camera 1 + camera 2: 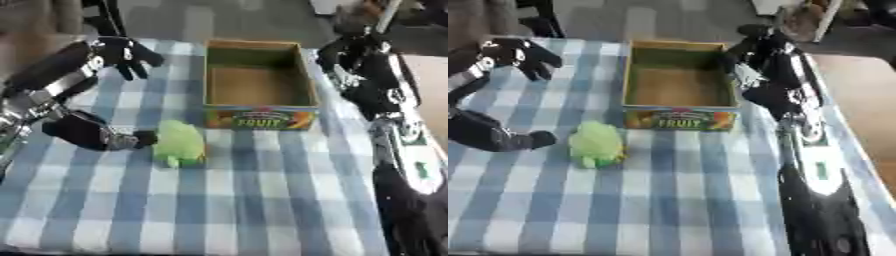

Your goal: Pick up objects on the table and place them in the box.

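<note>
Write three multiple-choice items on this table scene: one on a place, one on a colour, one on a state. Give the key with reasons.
1. Where does the green object lie?
A. inside the box
B. on the cloth, in front of the box
C. in a robot hand

2. What colours is the tablecloth?
A. blue and white
B. red and white
C. plain yellow

3. What is in the box?
A. fruit
B. the green object
C. nothing visible

Key: 1 B, it rests on the checks near the box's FRUIT side. 2 A, blue-white checks. 3 C, only the bare brown floor shows.

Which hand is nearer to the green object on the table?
Left. The left hand hangs behind the green object, toward the left. The right hand is farther away, beside the box.
</note>
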### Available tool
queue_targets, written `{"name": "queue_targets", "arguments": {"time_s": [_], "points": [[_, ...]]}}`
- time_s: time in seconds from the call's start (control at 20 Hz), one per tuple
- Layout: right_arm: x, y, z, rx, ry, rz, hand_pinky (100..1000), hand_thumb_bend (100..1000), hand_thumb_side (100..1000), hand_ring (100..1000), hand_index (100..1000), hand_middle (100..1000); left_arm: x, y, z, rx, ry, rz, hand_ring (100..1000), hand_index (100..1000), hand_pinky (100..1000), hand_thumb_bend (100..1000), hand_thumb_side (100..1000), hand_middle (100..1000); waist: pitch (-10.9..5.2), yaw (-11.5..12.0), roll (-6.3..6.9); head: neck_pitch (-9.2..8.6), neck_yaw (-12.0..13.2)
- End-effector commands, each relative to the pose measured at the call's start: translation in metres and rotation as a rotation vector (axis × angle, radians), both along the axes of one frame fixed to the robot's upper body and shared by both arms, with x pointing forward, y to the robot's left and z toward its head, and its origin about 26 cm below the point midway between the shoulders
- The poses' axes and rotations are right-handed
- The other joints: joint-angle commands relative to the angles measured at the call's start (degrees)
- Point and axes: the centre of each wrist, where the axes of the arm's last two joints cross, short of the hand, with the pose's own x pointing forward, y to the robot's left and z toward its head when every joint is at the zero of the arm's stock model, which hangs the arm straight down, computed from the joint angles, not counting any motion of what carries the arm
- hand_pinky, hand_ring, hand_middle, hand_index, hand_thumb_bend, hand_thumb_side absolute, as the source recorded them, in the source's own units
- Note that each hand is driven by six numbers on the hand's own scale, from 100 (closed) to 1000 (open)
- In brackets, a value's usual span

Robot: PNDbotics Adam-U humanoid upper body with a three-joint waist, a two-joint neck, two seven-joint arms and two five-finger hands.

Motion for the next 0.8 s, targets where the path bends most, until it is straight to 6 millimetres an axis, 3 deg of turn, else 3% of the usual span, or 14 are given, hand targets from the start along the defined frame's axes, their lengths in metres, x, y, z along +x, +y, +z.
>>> {"name": "queue_targets", "arguments": {"time_s": [0.05, 0.4, 0.8], "points": [[-0.001, 0.000, 0.012, -0.010, -0.038, 0.005, 593, 331, 100, 599, 709, 471, -0.003, -0.002, 0.012, 0.067, -0.030, 0.005, 702, 882, 644, 563, 307, 764, -0.88, 0.0, 0.43, -0.36, 0.1], [-0.002, 0.001, 0.011, -0.009, -0.034, 0.009, 593, 329, 100, 599, 709, 471, -0.002, -0.011, 0.007, 0.166, 0.024, -0.001, 720, 883, 653, 566, 405, 774, -1.14, -0.3, 0.42, -0.42, 0.4], [-0.002, 0.003, 0.010, -0.008, -0.034, 0.012, 592, 329, 100, 597, 709, 471, 0.017, -0.017, -0.015, 0.239, 0.106, 0.031, 718, 880, 644, 545, 498, 771, -1.16, -0.5, 0.35, -0.56, 0.6]]}}
